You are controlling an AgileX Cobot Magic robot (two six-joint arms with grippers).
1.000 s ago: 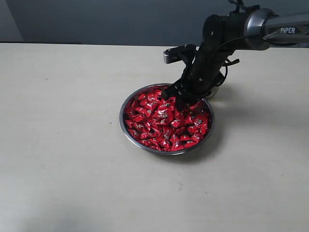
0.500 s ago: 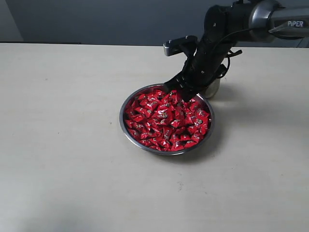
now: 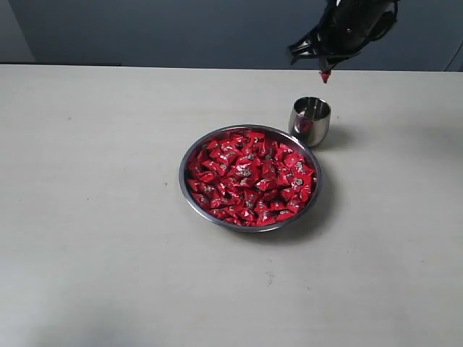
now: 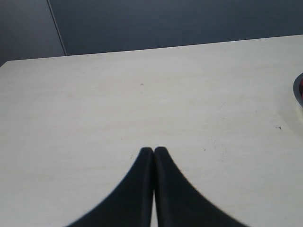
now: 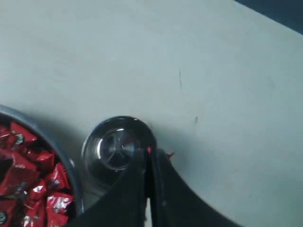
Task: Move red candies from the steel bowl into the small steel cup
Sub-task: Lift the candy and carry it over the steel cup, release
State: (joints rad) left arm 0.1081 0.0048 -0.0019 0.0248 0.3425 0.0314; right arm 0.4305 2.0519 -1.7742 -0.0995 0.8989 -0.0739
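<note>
From my station, the bowl [image 3: 181,173] sits near the middle of the table [image 3: 94,217], heaped to its rim with red candies [image 3: 249,177]. The cup [image 3: 311,119] stands upright at about 1 o'clock from the bowl, just beside its rim; I cannot tell whether the two touch. Bare table runs wide at 9 o'clock and 6 o'clock of the bowl, with a narrower clear stretch at 3 o'clock. At 12 o'clock the table's far edge meets a dark wall [image 3: 145,29], close behind the cup.

The right gripper [image 3: 325,71] hangs in the air, showing at 12 o'clock from the cup in the exterior view and well clear of its lip. Its fingers are clenched on a single red candy [image 3: 325,76], which pokes out below the tips.

The right wrist camera looks down past the gripper [image 5: 150,158] and adds what the exterior view hides: the cup's [image 5: 116,146] mouth is open to me, its bottom bright steel, and a scrap of the red candy [image 5: 168,154] shows beside the pinched fingers. The bowl's rim [image 5: 71,165] and some candies [image 5: 28,175] lie next to the cup.

The left gripper [image 4: 154,152] appears only in its own wrist view, fingers pressed together with nothing between them, over bare table. A sliver of the bowl [image 4: 298,90] shows at that picture's edge.
</note>
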